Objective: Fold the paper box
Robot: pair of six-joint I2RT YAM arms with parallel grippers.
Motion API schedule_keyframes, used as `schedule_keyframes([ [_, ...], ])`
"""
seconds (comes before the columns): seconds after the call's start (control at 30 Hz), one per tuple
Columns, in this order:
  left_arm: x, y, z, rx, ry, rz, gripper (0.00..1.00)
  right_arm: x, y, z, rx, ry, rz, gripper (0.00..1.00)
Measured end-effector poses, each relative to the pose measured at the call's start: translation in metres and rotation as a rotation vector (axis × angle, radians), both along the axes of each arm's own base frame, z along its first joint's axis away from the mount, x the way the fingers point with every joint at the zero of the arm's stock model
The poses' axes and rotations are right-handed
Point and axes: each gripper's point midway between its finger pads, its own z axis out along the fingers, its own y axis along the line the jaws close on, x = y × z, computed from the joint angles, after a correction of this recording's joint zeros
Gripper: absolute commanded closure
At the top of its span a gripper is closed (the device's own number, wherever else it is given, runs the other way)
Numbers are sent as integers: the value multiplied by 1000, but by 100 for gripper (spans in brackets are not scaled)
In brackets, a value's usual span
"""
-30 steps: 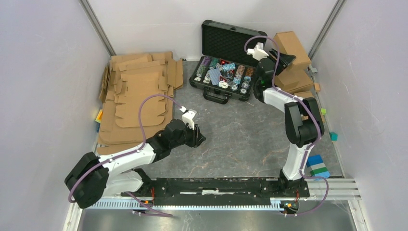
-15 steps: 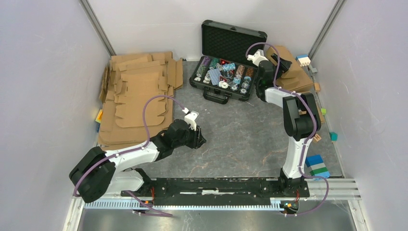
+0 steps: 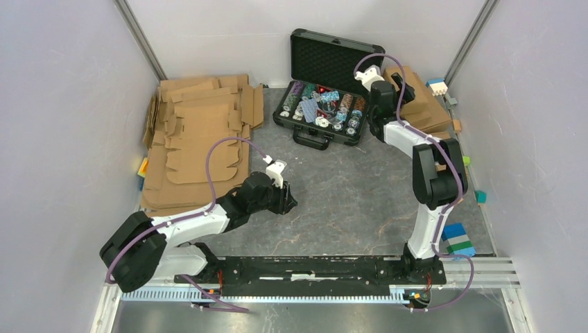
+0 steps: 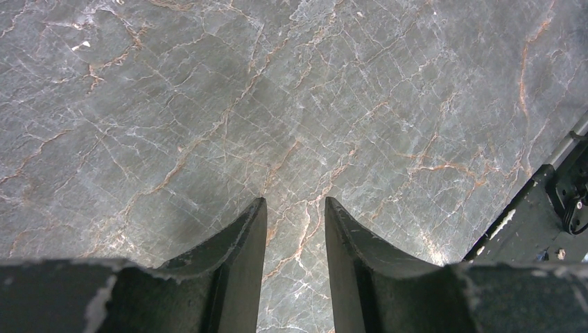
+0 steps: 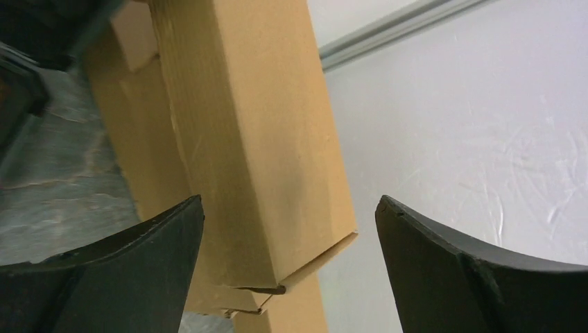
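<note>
A folded brown paper box (image 5: pixel 256 139) rests on top of other brown boxes at the back right corner (image 3: pixel 424 104). My right gripper (image 5: pixel 289 201) stands wide open just in front of it, and neither finger touches the cardboard. In the top view the right gripper (image 3: pixel 401 89) sits at the pile's left side, next to the black case. My left gripper (image 4: pixel 295 201) hovers low over the bare marble table (image 4: pixel 208 104), jaws parted with nothing between them. From above, the left gripper (image 3: pixel 290 198) is near the table's middle left.
An open black case (image 3: pixel 322 104) full of poker chips stands at the back centre. A pile of flat cardboard blanks (image 3: pixel 201 139) covers the left side. Coloured blocks (image 3: pixel 457 239) lie by the right wall. White walls close in on three sides.
My right gripper opened wide and let go of the folded box, which came down from its raised spot onto the pile at the back right. The left arm hardly moved.
</note>
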Motion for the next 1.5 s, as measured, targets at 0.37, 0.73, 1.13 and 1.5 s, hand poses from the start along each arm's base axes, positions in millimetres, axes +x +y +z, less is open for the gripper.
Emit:
schedule_keyframes([
  [0.37, 0, 0, 0, 0, 0, 0, 55, -3, 36, 3, 194, -15, 97, 5],
  [0.73, 0, 0, 0, -1, -1, 0, 54, -16, 40, -1, 200, -15, 154, 43],
  [1.13, 0, 0, 0, 0, -1, 1, 54, 1, 88, -5, 244, 51, 323, 100],
  [1.5, 1, 0, 1, -1, -2, 1, 54, -16, 8, -54, 307, 145, 63, 100],
])
